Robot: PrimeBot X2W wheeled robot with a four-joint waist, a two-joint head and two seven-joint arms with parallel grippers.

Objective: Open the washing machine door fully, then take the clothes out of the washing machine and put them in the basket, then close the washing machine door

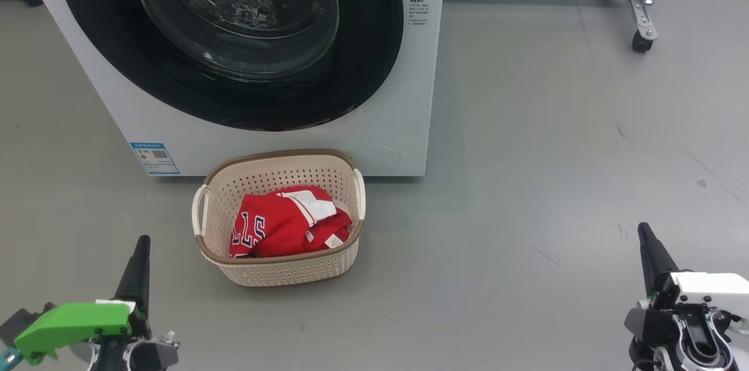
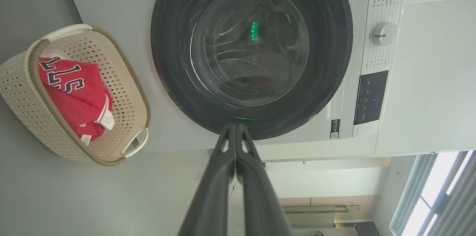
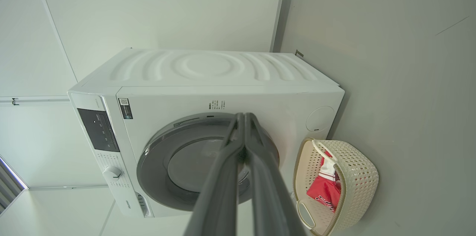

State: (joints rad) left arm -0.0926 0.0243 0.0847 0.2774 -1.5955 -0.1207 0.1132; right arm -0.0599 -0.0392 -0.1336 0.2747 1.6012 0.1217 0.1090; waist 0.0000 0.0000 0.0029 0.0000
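The white washing machine point(image 1: 398, 96) stands ahead with its round black-rimmed door point(image 1: 234, 102) flat against its front, the glass bowl at its centre. On the floor in front sits the cream basket point(image 1: 281, 172) with red clothes point(image 1: 281, 224) lying inside. The same door point(image 2: 334, 61), basket point(image 2: 22, 91) and clothes point(image 2: 74, 98) appear in the left wrist view. My left gripper point(image 1: 142, 240) is at the lower left, shut and empty, well short of the basket. My right gripper point(image 1: 642, 227) is at the lower right, shut and empty. Both point toward the machine point(image 3: 208, 68).
Grey floor point(image 1: 526, 184) spreads to the right of the washer. A metal frame leg on a caster point(image 1: 642, 40) stands at the far right. A blue label point(image 1: 154, 158) marks the washer's lower left. The control panel and dial point(image 2: 385, 34) sit beside the door.
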